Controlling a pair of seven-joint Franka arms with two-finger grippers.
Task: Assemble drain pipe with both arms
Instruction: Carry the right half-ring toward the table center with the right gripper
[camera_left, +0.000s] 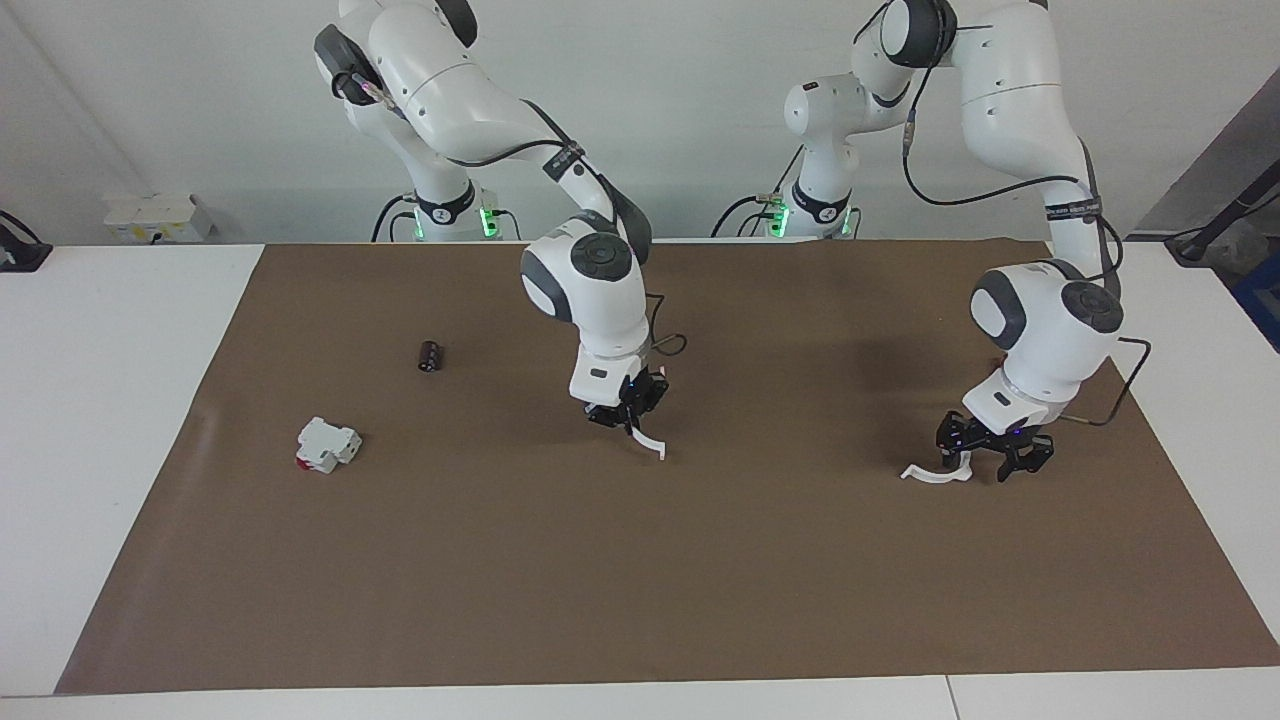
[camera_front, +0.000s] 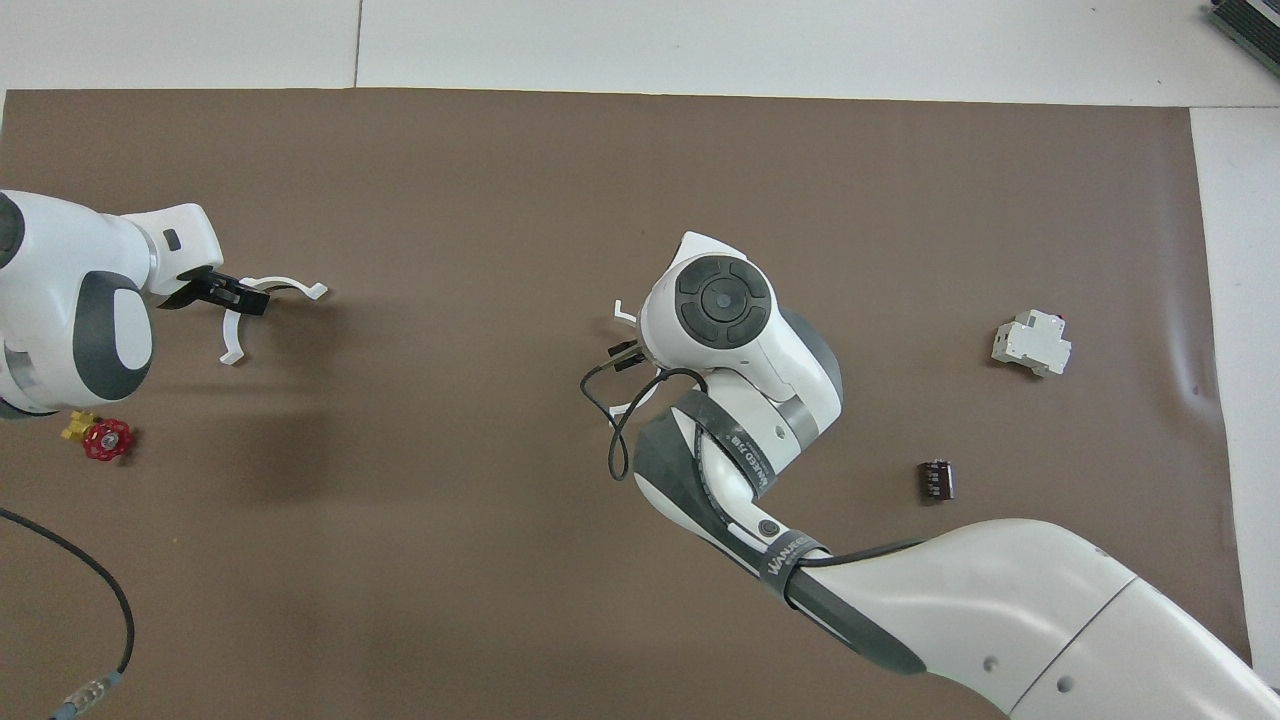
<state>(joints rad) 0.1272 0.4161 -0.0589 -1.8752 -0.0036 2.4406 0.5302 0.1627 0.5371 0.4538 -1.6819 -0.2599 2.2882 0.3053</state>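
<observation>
Your right gripper (camera_left: 632, 417) hangs over mid-counter, fingers clamped on one arc (camera_left: 650, 443). The other arc (camera_left: 938, 474) lies flat toward the left arm's end, under your left gripper (camera_left: 990, 448); those fingers are open

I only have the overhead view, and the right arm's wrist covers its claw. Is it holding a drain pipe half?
Observer: Yes. In the facing view the right claw is shut on one white arc, which hangs below it.
Operator: And how low is the left claw?
Observer: The left claw is down close to the mat, at the middle of the other arc, which lies flat there.
</observation>
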